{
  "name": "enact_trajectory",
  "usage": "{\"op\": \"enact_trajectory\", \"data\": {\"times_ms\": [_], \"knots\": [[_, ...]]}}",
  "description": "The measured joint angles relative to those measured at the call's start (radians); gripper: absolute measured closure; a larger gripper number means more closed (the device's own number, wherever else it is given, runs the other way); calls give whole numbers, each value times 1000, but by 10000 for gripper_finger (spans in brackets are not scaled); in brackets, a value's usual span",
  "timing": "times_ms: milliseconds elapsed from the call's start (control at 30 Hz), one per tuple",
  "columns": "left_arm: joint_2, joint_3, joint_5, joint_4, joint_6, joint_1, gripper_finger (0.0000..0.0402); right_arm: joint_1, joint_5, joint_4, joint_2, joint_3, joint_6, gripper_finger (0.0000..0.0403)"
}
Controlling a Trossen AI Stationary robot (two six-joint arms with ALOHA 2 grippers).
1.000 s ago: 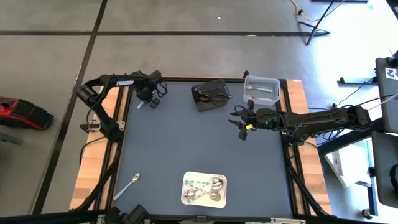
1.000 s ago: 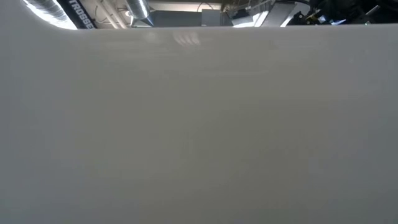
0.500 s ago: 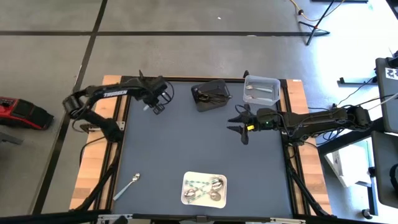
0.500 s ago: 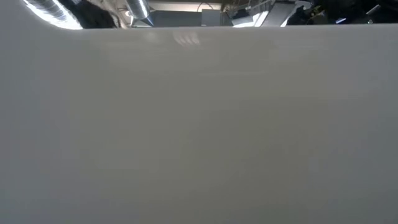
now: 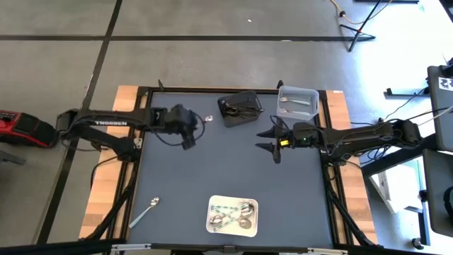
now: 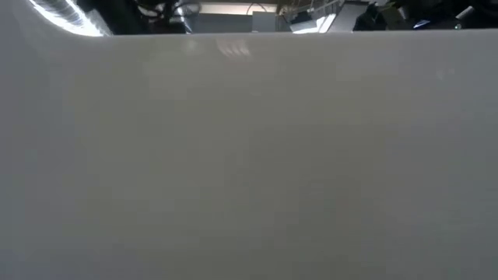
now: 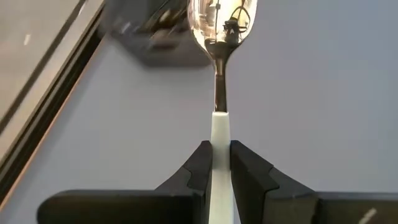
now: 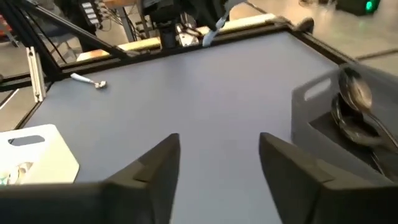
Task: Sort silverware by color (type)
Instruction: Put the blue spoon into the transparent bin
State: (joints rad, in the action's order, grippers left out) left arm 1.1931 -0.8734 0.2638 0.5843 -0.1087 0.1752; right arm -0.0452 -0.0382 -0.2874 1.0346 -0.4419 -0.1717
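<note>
A silver spoon [image 7: 219, 37] with a pale handle is clamped between the fingers of the left end effector [image 7: 216, 163], held above the dark surface [image 5: 226, 170] just beside the dark bin [image 5: 239, 108] at the far edge. The right end effector [image 8: 219, 158] hangs over the surface near the clear bin [image 5: 297, 103], its fingers spread apart and holding nothing. More silverware lies in the white tray [image 5: 232, 214] at the near edge, and one silver spoon [image 5: 147, 210] lies loose near the surface's near left corner.

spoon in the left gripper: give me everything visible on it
The spoon has a shiny silver metal bowl and neck joined to a pale, whitish handle. The left gripper is shut on the handle, with the bowl pointing forward, away from the wrist. It is held above the dark mat, nothing else touching it. From above, its bowl shows just short of the dark bin.
</note>
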Motion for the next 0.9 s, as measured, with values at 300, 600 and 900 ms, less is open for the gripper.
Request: {"op": "enact_trajectory", "data": {"times_ms": [300, 600, 900], "knots": [[0, 119, -46, -465, 110, -165, 362, 0, 95, -284, 177, 0, 119, 129], [24, 256, -127, -813, 118, -250, 362, 14, 221, -600, 357, 0, 169, 143], [80, 293, -130, -911, 92, -293, 361, 127, 214, -755, 443, -57, 313, 160]]}}
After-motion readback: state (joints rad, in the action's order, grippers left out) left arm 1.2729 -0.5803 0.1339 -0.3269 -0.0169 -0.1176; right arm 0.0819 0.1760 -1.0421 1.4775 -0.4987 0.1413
